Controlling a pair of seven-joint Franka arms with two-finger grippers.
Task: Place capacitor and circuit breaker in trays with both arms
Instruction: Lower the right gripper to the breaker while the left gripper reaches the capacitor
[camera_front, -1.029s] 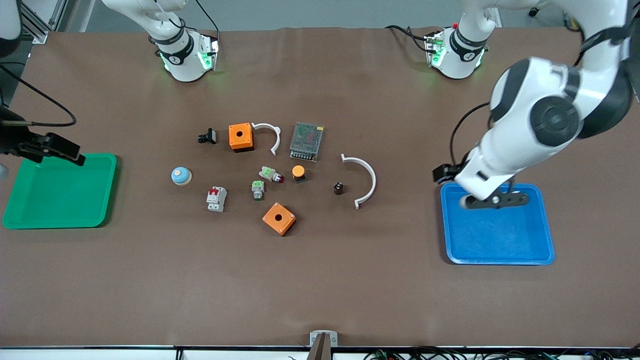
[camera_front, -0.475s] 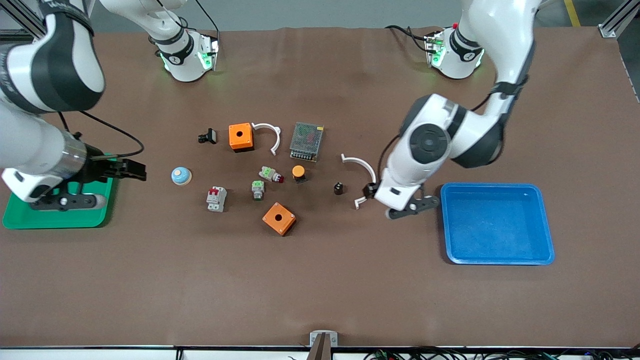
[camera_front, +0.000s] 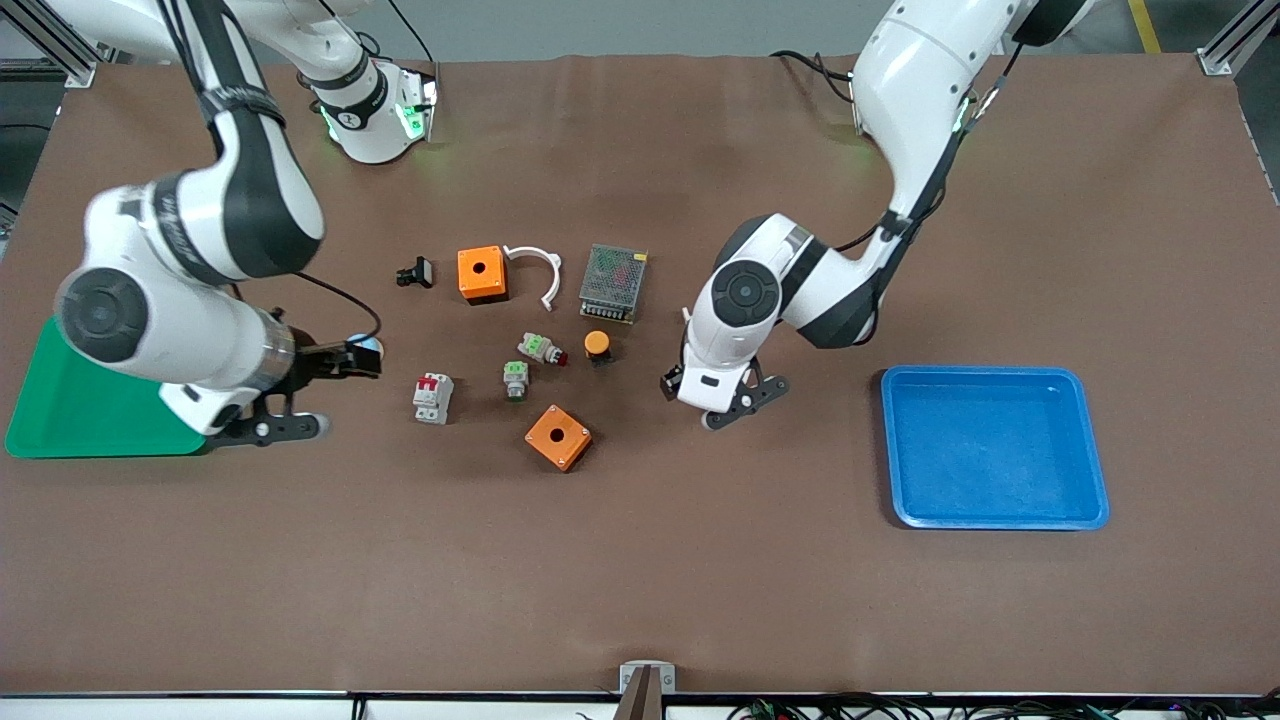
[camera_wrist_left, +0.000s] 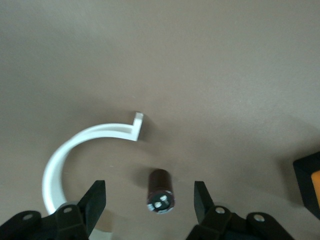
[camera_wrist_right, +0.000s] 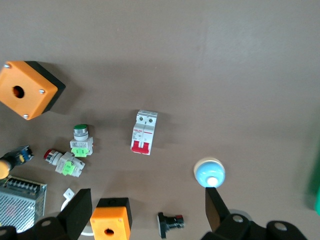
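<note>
Left gripper (camera_wrist_left: 149, 205): fingers apart, over the capacitor (camera_wrist_left: 160, 191), beside a white curved strip (camera_wrist_left: 70, 152)
Right gripper (camera_wrist_right: 145, 210): fingers apart, over table beside green tray (camera_front: 70, 405)
Circuit breaker (camera_front: 433, 397): lying between blue dome button (camera_wrist_right: 209, 173) and green-topped part (camera_front: 515, 379)

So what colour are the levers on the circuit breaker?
Red, on the white circuit breaker; the right wrist view shows it best.

Capacitor (camera_wrist_left: 160, 192): tiny dark maroon-black cylinder, pale end with two small dots; on the brown mat, untouched, beside a tip of the white curved piece (camera_wrist_left: 75, 150)
Circuit breaker (camera_front: 433, 397): small white-grey block, red levers at one end; flat on the mat, untouched, toward the right arm's end, near a green-topped part (camera_front: 516, 379)
</note>
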